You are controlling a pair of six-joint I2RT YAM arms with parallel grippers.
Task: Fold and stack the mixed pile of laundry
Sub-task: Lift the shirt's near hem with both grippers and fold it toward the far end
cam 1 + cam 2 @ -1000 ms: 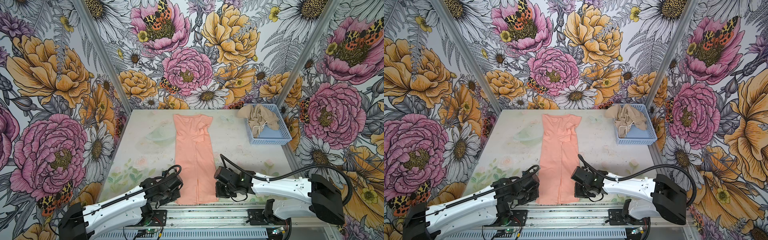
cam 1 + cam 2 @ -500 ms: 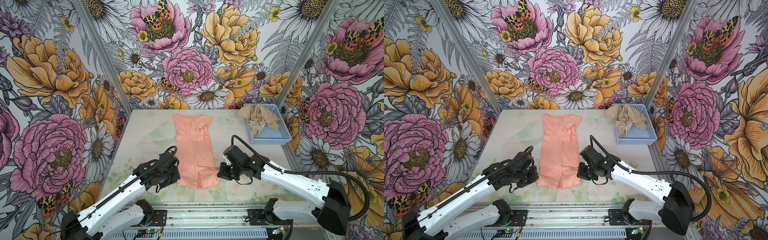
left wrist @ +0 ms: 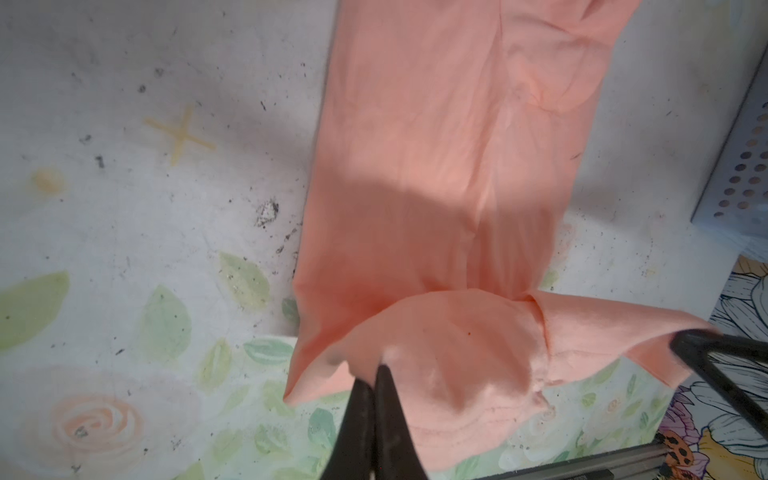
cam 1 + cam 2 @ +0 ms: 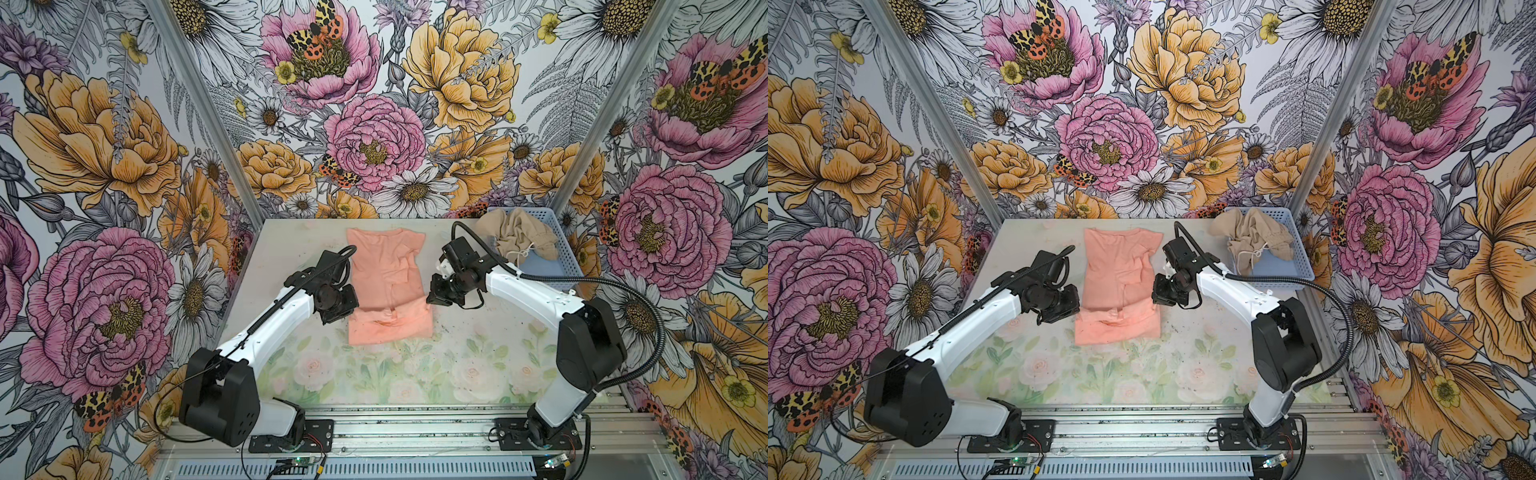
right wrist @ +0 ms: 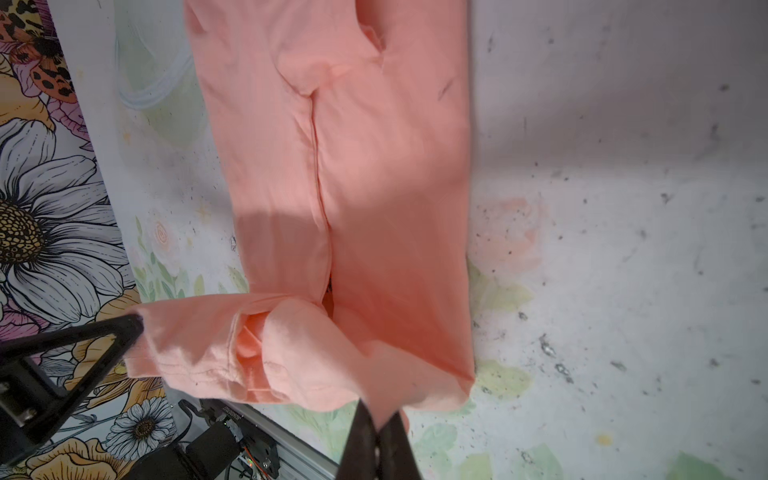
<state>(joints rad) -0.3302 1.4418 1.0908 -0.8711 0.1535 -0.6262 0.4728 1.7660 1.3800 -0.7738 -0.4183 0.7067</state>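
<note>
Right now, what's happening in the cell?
Both arms are working the salmon T-shirt, which lies as a narrow strip on the table. The left gripper and right gripper are each shut on a corner of its near hem, held up and doubled back over the body: a half fold in progress, not yet laid down. The beige garment sits crumpled in the blue basket, untouched.

Salmon-peach T-shirt (image 4: 1121, 266) mid-frame, lower end doubled over.
Left gripper (image 4: 1074, 309), right gripper (image 4: 1158, 296) at fold's edges; beige-tan garment (image 4: 1250, 243) in blue basket (image 4: 1301, 257), upper right.
</note>
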